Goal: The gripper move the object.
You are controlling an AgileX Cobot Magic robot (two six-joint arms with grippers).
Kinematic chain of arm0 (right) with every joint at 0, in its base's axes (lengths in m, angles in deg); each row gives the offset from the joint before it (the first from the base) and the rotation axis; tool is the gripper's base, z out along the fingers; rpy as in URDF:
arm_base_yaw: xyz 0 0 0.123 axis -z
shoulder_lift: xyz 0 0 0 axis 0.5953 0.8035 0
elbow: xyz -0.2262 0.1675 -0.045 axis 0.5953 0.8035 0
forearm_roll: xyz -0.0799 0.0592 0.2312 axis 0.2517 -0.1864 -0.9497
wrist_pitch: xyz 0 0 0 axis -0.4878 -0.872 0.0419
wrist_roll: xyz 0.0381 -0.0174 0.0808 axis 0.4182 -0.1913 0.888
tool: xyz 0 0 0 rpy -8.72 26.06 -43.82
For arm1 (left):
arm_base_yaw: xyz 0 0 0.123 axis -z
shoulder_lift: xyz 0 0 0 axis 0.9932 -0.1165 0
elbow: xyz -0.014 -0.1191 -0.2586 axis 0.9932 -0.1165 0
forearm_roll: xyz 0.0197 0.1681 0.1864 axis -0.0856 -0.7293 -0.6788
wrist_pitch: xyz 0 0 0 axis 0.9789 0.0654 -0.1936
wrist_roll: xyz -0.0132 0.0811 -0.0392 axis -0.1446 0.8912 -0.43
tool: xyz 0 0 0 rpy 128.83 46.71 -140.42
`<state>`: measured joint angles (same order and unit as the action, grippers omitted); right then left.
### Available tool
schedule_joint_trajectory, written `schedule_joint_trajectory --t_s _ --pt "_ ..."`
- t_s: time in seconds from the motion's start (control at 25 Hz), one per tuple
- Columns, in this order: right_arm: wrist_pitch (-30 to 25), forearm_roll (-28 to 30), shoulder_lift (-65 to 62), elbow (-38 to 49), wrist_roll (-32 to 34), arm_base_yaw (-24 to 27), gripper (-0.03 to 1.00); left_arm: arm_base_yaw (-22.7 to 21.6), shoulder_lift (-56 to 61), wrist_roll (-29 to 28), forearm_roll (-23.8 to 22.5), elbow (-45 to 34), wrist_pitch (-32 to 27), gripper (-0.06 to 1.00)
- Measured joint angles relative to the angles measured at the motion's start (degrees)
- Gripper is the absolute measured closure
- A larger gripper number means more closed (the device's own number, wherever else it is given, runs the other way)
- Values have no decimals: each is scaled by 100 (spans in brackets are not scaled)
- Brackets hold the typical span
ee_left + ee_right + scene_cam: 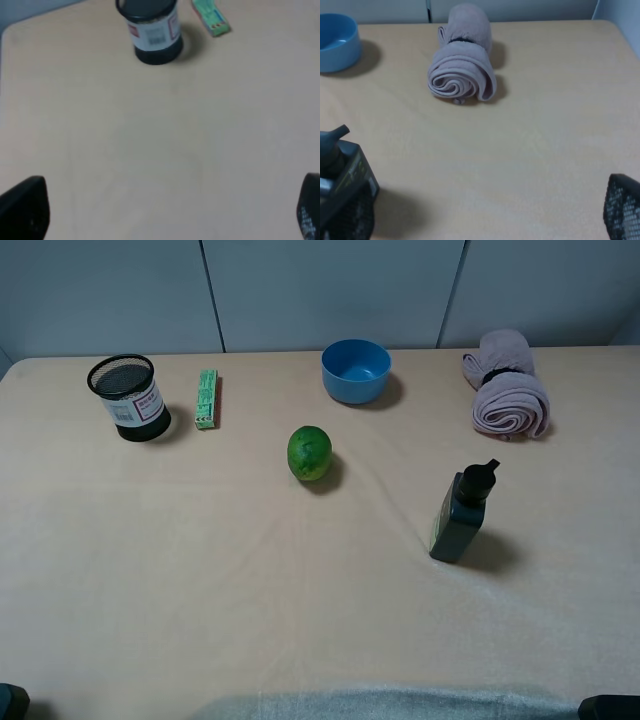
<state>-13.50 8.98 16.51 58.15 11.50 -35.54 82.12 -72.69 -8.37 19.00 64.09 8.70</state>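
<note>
While the left gripper (165,212) hangs above bare beige worktop (200,570) with its two dark fingertips (22,210) spread wide apart and holding nothing, the black wire-mesh cylindrical pen cup with a white, red-edged label (129,397) stands upright well ahead of it, near the worktop's far left corner. Just right of that cup lies a small green rectangular packet (206,398). Farther right sit a green round fruit (309,453), a blue plastic bowl (356,370) and a rolled mauve cloth towel (508,385). The right gripper (485,215) also shows its mesh-patterned fingers (621,207) apart, with a dark square pump bottle (461,512) close beside one of them.
</note>
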Motion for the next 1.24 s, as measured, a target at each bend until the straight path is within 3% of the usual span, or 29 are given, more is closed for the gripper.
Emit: schedule_joint_trajectory --t_s 1.24 --pt "0 0 0 0 0 0 28 -71 0 51 27 -57 -18 -5"
